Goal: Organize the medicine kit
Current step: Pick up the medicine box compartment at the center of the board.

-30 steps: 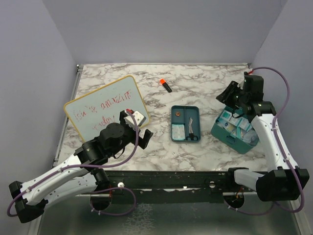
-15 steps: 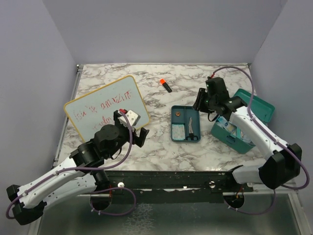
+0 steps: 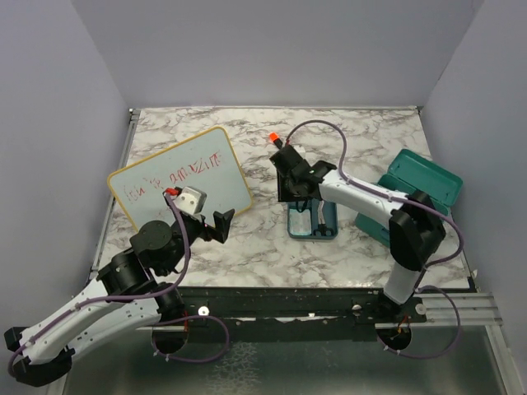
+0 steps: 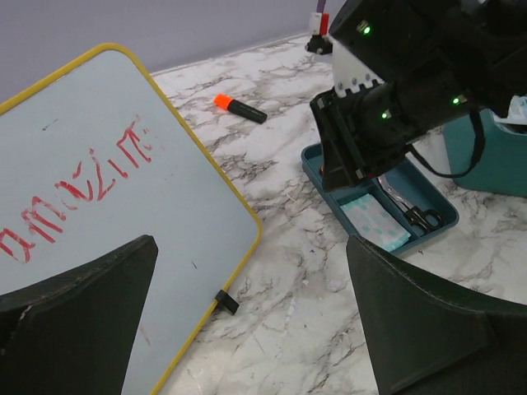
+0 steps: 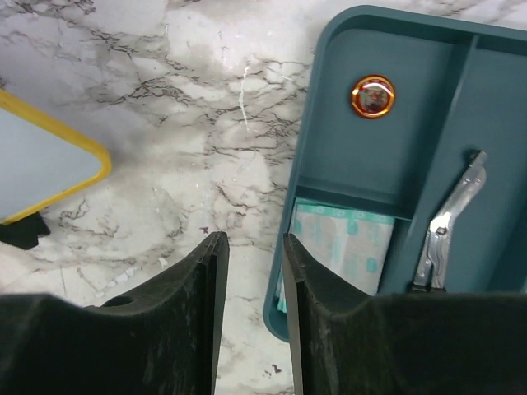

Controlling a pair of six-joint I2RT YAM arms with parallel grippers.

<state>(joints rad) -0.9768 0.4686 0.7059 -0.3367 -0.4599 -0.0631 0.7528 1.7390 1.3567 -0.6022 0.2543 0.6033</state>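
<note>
Right wrist view: your right gripper (image 5: 251, 247), fingers narrowly parted and empty (left gripper (image 4: 247, 321) gapes wide), hangs by the left rim of the tray (image 5: 306, 148); descending misaligned could shove it.

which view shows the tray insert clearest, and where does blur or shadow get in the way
right wrist, clearest: tray insert sharp and evenly lit, right gripper dark and soft-edged in the foreground; left wrist: left gripper a blurred black foreground, right arm hiding part of the tray; top external: flat light, faint shadows, that arm over the tray's far end
</note>
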